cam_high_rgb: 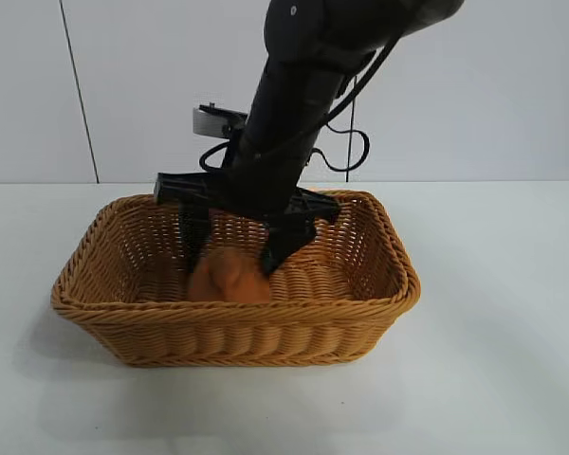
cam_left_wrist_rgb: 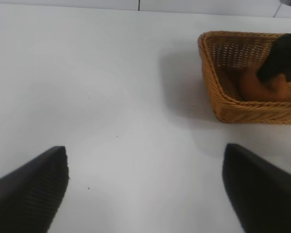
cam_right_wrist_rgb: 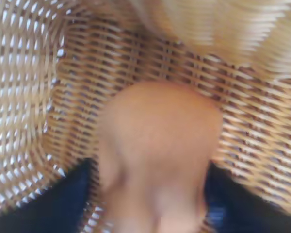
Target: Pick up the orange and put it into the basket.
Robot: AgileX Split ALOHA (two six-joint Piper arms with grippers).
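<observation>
One basket (cam_high_rgb: 237, 327) stands on the white worktop (cam_high_rgb: 493, 379), and we see a single thing in it: the orange (cam_high_rgb: 228, 277), lying on the woven floor near the basket's middle in the exterior view. The right arm reaches steeply down from twelve o'clock into the basket, and the right gripper (cam_high_rgb: 235, 261) hangs over the fruit with its fingers (cam_high_rgb: 286, 248) spread wide, one on each side of the orange. From this view we cannot tell whether the fingers touch the fruit or stand just beside it. In the right wrist view the orange (cam_right_wrist_rgb: 160, 150) fills the middle against the wicker floor (cam_right_wrist_rgb: 262, 131), with a dark finger at either side of it.

The left gripper (cam_left_wrist_rgb: 145, 189) is parked over bare worktop (cam_left_wrist_rgb: 111, 97), well apart from the basket (cam_left_wrist_rgb: 218, 92), its fingers (cam_left_wrist_rgb: 29, 189) wide and holding nothing. From there we see the orange (cam_left_wrist_rgb: 254, 86) low inside the basket, partly hidden by the right gripper (cam_left_wrist_rgb: 283, 58).
</observation>
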